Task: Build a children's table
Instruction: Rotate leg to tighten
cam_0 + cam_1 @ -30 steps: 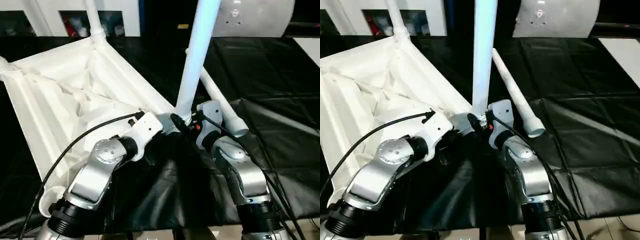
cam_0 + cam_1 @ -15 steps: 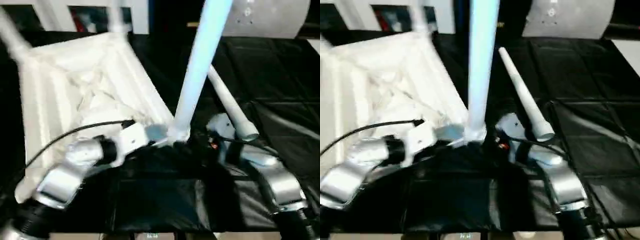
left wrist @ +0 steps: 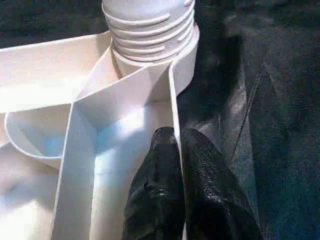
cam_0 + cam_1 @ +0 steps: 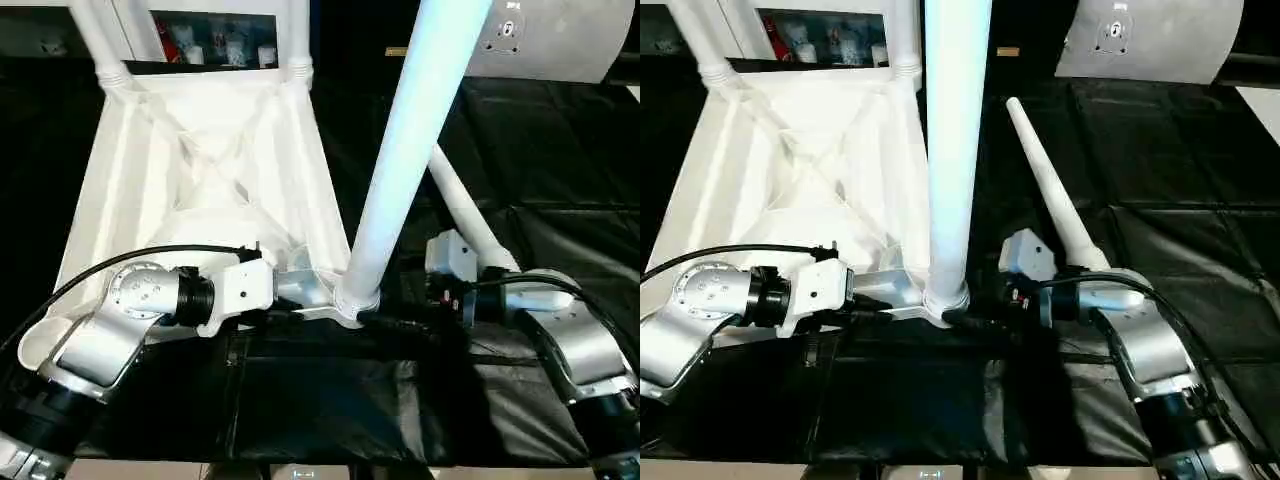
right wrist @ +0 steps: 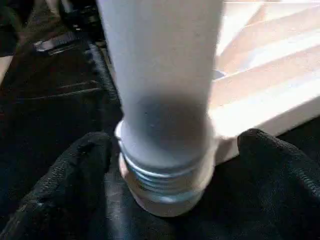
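Risk: threads still show at the base of the upright leg, so it could cross-thread or tip if my right jaws, wide either side of it, twist off-axis; my left jaws pinch the rim of the table top, ribs up on the black table; leg's long axis vertical, rising from the near corner socket; spare leg lies beside, pointing away
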`<state>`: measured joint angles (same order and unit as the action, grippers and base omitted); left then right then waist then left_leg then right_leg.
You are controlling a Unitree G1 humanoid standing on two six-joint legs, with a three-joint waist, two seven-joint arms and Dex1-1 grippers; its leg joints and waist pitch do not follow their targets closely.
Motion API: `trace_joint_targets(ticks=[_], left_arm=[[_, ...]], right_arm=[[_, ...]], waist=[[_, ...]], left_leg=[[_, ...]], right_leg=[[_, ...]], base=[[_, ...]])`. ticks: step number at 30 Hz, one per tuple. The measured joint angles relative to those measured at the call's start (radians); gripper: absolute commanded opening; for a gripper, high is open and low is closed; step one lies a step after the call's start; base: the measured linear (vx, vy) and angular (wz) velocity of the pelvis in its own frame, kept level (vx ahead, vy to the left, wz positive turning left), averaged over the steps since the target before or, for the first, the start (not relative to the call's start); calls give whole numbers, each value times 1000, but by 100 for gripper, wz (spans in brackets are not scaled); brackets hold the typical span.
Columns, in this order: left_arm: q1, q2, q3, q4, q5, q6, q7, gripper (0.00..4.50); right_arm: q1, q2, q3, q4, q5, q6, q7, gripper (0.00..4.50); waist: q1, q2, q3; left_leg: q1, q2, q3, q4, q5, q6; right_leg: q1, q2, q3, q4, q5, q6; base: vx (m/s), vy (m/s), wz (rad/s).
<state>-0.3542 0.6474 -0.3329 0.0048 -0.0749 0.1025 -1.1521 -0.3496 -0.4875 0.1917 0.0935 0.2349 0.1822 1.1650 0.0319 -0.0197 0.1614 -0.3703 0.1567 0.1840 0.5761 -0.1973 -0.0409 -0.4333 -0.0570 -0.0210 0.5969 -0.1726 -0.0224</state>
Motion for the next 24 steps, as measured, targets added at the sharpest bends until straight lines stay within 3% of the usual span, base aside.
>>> trace_joint_targets(ticks=[8,11,13,20,24], left_arm=[[-6,1,-8,2,-1,-6,-7,0],[-6,2,-8,2,-1,-7,-12,0],[-6,2,-8,2,-1,-9,-14,0],[11,1,4,-6,-9,0,-9,0],[49,-36,32,-71,2,99,73,0]], right_arm=[[-28,19,14,39,0,-30,22,328],[-29,26,15,47,3,-35,33,322],[-29,25,15,49,5,-36,37,289],[-3,41,10,24,14,-9,11,274],[50,109,-20,-34,14,65,-112,272]], waist=[[3,0,0],[3,-1,0],[3,-1,0],[2,-2,0],[-2,-2,0]], left_leg=[[-1,0,0,0,0,0],[-1,0,0,0,0,0],[-1,0,0,0,0,0],[0,0,0,0,0,0],[2,1,1,0,0,0]], right_leg=[[0,0,0,0,0,0],[0,0,0,0,0,0],[0,0,0,0,0,0],[0,0,0,0,0,0],[2,0,0,0,1,-2]], base=[[0,0,0],[0,0,0],[0,0,0],[0,0,0],[0,0,0]])
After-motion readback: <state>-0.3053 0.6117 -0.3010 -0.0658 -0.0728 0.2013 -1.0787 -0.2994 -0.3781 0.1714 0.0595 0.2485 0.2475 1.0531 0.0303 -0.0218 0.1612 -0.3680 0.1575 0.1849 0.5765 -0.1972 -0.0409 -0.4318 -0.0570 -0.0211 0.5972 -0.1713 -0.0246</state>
